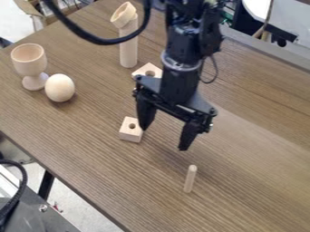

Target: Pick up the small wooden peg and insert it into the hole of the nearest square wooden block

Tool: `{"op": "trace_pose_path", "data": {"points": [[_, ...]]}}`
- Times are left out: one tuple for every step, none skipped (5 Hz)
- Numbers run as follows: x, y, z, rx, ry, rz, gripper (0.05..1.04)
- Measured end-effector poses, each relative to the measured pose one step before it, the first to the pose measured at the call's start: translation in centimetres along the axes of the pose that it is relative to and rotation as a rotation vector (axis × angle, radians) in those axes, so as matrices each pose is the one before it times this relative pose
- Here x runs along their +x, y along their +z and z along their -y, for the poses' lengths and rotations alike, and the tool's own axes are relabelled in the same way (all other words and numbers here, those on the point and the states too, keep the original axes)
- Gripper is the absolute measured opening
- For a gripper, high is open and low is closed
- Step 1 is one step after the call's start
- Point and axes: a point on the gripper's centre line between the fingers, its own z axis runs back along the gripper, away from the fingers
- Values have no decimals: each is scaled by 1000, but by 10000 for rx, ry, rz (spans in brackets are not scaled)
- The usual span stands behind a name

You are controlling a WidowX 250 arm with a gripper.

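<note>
Camera view: A wide-spread claw [165, 137] hangs beside a holed wooden block [131, 130], an egg [60, 88] near an eggcup [29, 60].

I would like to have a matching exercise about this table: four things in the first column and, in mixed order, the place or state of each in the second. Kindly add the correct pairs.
Column 1
1. Wooden goblet
2. Wooden egg
3. Thin dowel
4. Gripper

Column 2
A. Nearest the picture's bottom edge
B. Above the table, fingers apart
C. Upright, farthest to the picture's left
D. Beside another thing's round foot

Right pairs: 1-C, 2-D, 3-A, 4-B
</note>
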Motion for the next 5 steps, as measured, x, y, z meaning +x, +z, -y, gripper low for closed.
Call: {"op": "trace_pose_path", "data": {"points": [[-115,203,866,130,-12,106,998],[-168,652,1004,-126,87,365,998],[-856,39,834,-144,178,207,998],[-784,-364,632,-198,192,83,998],[-598,-641,525,-331,157,18,998]]}}
